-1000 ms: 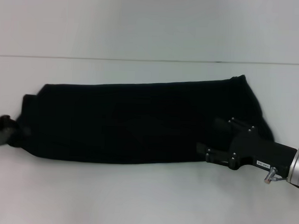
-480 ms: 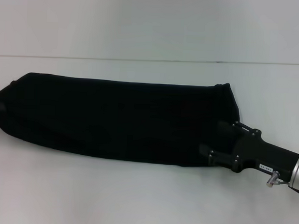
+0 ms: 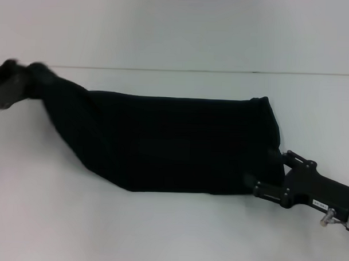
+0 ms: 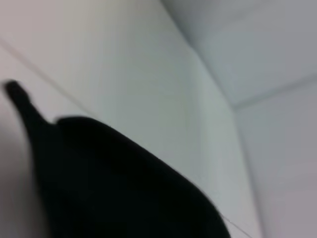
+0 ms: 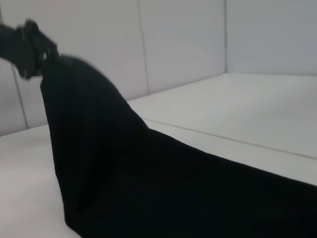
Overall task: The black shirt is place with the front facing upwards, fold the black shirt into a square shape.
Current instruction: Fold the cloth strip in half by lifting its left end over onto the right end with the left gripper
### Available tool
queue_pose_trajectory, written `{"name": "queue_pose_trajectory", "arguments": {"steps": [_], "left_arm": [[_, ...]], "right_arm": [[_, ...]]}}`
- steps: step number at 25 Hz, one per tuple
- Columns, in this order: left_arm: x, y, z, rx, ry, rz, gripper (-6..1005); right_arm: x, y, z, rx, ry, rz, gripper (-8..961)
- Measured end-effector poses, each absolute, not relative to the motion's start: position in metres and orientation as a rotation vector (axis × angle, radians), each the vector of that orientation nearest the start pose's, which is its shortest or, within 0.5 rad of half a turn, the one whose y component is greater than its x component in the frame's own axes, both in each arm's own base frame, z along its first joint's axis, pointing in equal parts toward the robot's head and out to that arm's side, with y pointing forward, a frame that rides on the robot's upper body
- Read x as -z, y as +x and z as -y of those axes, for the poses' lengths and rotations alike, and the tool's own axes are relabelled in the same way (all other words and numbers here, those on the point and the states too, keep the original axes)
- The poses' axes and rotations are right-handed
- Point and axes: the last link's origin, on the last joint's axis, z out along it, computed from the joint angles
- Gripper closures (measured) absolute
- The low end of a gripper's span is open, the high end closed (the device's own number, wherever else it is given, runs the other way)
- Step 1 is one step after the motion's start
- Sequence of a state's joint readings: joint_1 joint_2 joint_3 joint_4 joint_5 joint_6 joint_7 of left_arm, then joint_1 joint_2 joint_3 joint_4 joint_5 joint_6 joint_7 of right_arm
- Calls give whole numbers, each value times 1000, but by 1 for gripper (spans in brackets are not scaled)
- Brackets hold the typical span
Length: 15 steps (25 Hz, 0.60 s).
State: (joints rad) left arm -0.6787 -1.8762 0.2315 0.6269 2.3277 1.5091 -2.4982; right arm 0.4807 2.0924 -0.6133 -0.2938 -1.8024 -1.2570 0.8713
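Note:
The black shirt lies folded lengthwise as a long dark strip across the white table; no lettering shows. My left gripper is at the far left, shut on the shirt's left end and holding it raised above the table, so the cloth slopes down from it. It also shows in the right wrist view with the shirt hanging below it. My right gripper is at the shirt's near right corner, low on the table and open at the cloth there. The left wrist view shows the black cloth and the white table and wall.
The white table runs wide on all sides of the shirt. A white wall rises behind the table's far edge. Nothing else stands on the table.
My left gripper has pulled the shirt's left end outward, then lifted it up and back. My right gripper has drawn back only slightly to the right.

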Motion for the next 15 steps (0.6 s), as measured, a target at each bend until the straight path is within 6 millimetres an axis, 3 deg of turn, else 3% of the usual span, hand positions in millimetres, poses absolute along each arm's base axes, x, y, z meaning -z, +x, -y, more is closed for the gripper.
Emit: {"name": "queue_pose_trajectory", "arguments": {"steps": [7,11,15], "left_arm": [[-72,-221,-419,-938,2334,-2077,926],[-28,-172,-433,-873,2397,-1944,927],[30,-136,-427,-820,2430,-1847,929]], "right_arm": [[47,323,-302,-650,-2385,-625,37],[48,325,-301,-642,-2380,-638,37],[51,324,-300,-647,-2381,-649,37]]}}
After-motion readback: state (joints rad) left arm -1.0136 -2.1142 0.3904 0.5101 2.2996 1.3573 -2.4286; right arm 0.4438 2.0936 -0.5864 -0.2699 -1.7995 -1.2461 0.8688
